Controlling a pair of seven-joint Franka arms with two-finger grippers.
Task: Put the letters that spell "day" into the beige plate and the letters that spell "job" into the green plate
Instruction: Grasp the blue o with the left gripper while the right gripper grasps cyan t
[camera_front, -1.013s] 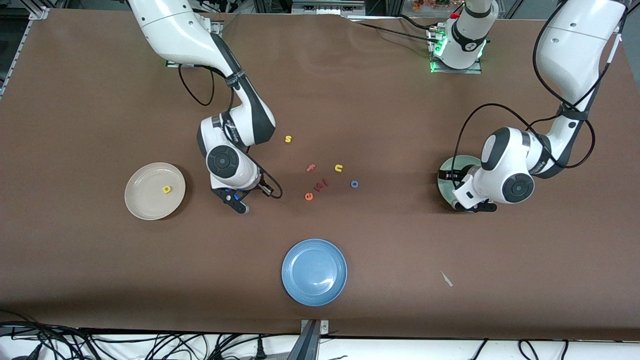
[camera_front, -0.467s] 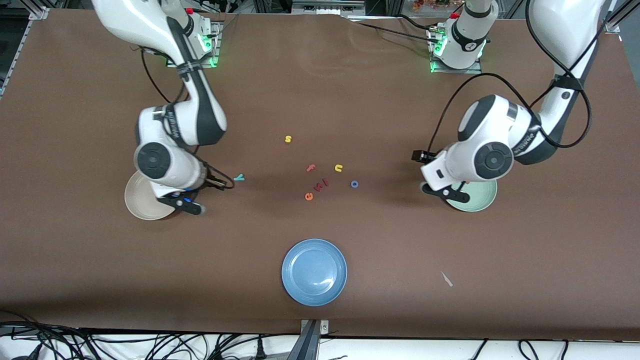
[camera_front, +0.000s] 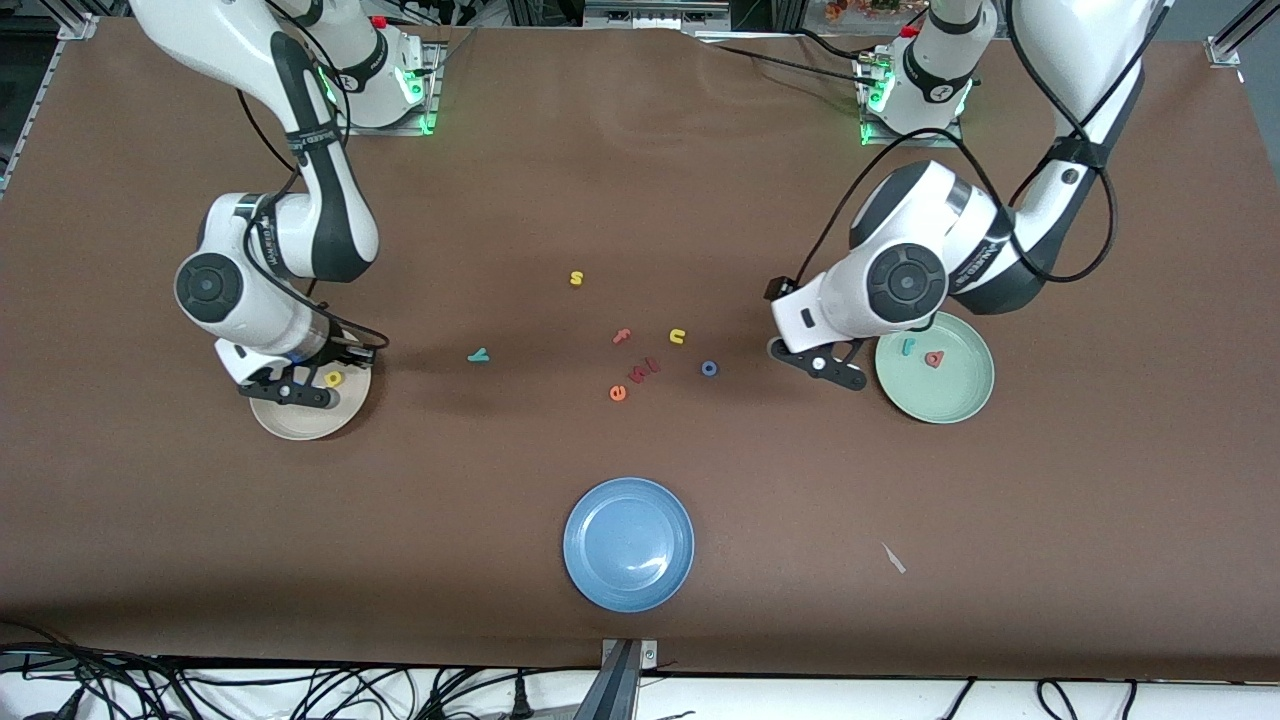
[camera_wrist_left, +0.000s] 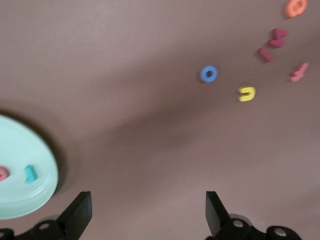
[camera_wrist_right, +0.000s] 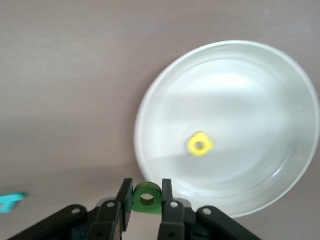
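Note:
My right gripper (camera_front: 290, 393) hangs over the edge of the beige plate (camera_front: 300, 420), shut on the dark green "d" (camera_wrist_right: 147, 198). The yellow "a" (camera_front: 333, 378) lies in that plate (camera_wrist_right: 240, 100). On the table, between the beige plate and the middle cluster, lies the teal "y" (camera_front: 479, 355). The green plate (camera_front: 950, 395) holds the teal "j" (camera_front: 907, 346) and the red "b" (camera_front: 933, 358). My left gripper (camera_front: 835, 372) is open and empty, just off that plate's rim toward the table's middle. The blue "o" (camera_front: 709, 368) lies on the table beside it.
Loose letters sit mid-table: a yellow "s" (camera_front: 576, 278), a pink "f" (camera_front: 622, 336), a yellow "u" (camera_front: 677, 336), an orange "e" (camera_front: 617, 393) and dark red pieces (camera_front: 645, 370). A blue plate (camera_front: 628, 543) stands nearer the front camera.
My right arm swung from mid-table to the beige plate, carrying the "d" and uncovering the "y". My left gripper moved off the green plate toward the middle, uncovering "j" and "b".

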